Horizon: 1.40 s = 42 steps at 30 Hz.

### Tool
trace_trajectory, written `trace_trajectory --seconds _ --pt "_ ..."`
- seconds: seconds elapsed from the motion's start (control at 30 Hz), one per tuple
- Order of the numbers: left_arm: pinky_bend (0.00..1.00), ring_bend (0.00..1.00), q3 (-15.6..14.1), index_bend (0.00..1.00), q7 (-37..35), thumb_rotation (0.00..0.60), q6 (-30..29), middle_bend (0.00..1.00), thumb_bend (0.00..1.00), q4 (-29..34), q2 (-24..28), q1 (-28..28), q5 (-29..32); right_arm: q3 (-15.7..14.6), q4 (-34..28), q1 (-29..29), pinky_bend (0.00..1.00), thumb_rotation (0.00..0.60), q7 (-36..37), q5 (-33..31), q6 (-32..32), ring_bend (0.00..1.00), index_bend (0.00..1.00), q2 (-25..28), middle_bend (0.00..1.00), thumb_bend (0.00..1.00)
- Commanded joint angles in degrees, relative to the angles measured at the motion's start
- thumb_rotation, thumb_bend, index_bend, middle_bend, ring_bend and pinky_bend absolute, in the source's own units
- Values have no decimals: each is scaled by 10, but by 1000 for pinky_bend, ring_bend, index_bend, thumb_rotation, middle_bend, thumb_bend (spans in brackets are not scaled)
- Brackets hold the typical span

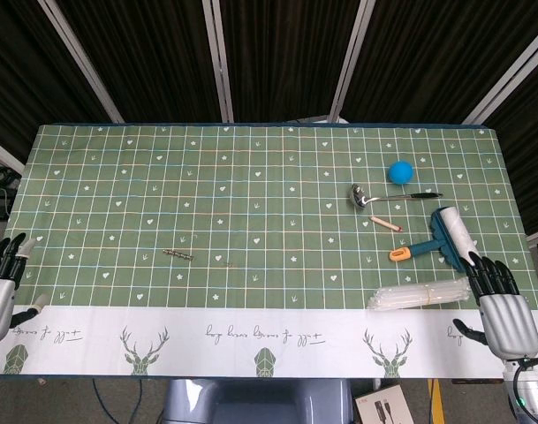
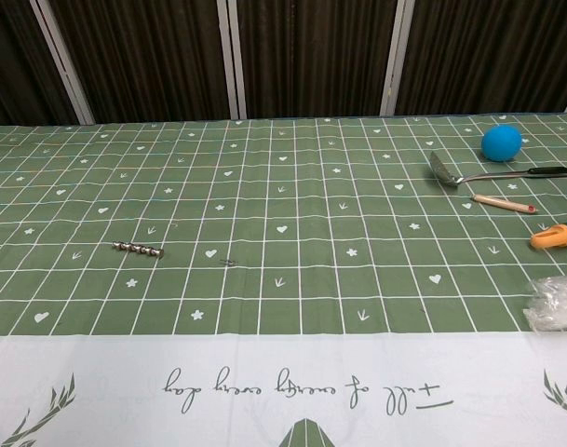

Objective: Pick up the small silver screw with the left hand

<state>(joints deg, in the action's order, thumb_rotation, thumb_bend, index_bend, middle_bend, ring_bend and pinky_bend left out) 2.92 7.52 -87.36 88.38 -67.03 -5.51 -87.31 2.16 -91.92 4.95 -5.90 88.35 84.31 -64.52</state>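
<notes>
Head looks down; chest low, nearer table (image 1: 251,141).

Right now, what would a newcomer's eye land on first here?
Probably the blue ball at the table's far right, the brightest thing on the green checked tablecloth, with a ladle and a lint roller just nearer. The small silver screw lies alone left of centre. Both the left robot hand and right robot hand rest open at the near corners.

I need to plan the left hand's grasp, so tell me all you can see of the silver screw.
The silver screw is a slim, shiny metal piece with a ridged, beaded-looking shaft. It lies flat on the green checked tablecloth, left of centre, its length running roughly left to right. Nothing touches it; both hands are far off.
</notes>
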Motion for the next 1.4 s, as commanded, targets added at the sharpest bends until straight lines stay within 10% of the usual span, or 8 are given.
trace_trajectory --seconds 0.03,0.73,1.4 --pt "0 0 1 20 -3 600 2 0 180 0 1 -1 1 0 2 0 59 600 1 1 1 0 0 -1 0 34" --pt "0 0 0 51 8 600 33 0 180 16 3 -20 3 -2 -2 -14 59 600 16 -4 14 0 0 10 0 35" --pt "0 0 93 440 166 600 233 0 296 38 -46 -185 178 -2 -5 -17 59 600 37 -4 14 0 0 15 0 36"
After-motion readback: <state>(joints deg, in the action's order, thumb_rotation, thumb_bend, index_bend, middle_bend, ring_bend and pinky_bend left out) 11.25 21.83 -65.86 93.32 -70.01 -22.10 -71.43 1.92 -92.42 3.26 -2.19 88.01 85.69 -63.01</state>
